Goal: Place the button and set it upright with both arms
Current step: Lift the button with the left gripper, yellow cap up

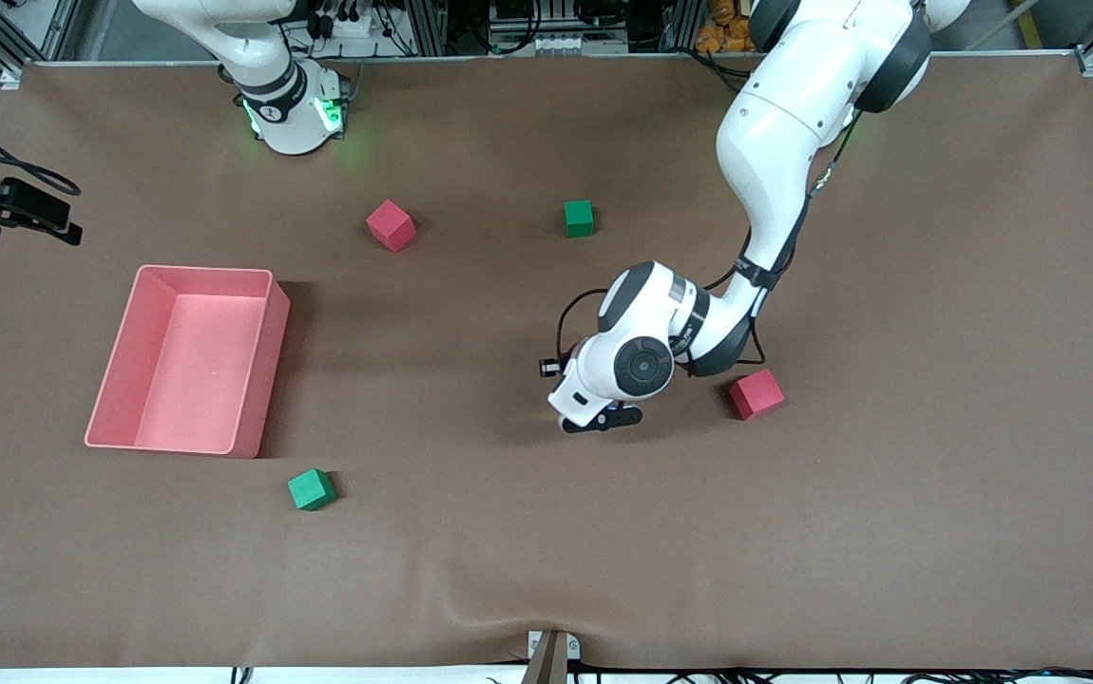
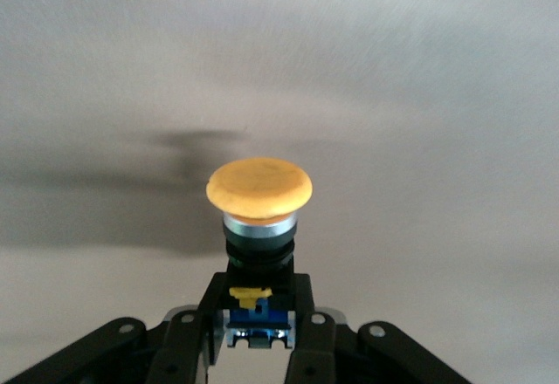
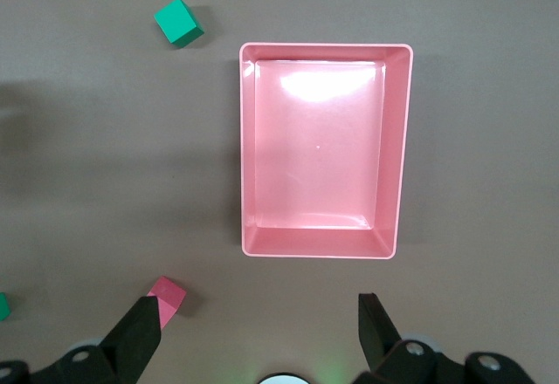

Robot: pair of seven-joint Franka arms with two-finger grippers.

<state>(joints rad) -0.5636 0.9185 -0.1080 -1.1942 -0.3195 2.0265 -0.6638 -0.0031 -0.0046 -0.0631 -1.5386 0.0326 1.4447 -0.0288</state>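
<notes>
Left tool [image 2: 253,336] grips the button [image 2: 259,194] by its body, low over the table [image 1: 889,494] beside a red cube [image 1: 757,393]. Right tool [image 3: 262,332] waits above the bin [image 3: 400,148], fingers spread.

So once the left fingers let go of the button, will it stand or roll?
The button looks rigid. Its wide orange cap tops a narrower body, so it's probably top-heavy and apt to tip. On its side, the round shape would likely roll. The left gripper grips only its base.

A pink tray [image 1: 266,370], two red cubes [image 1: 391,225], two green cubes [image 1: 311,489].
</notes>
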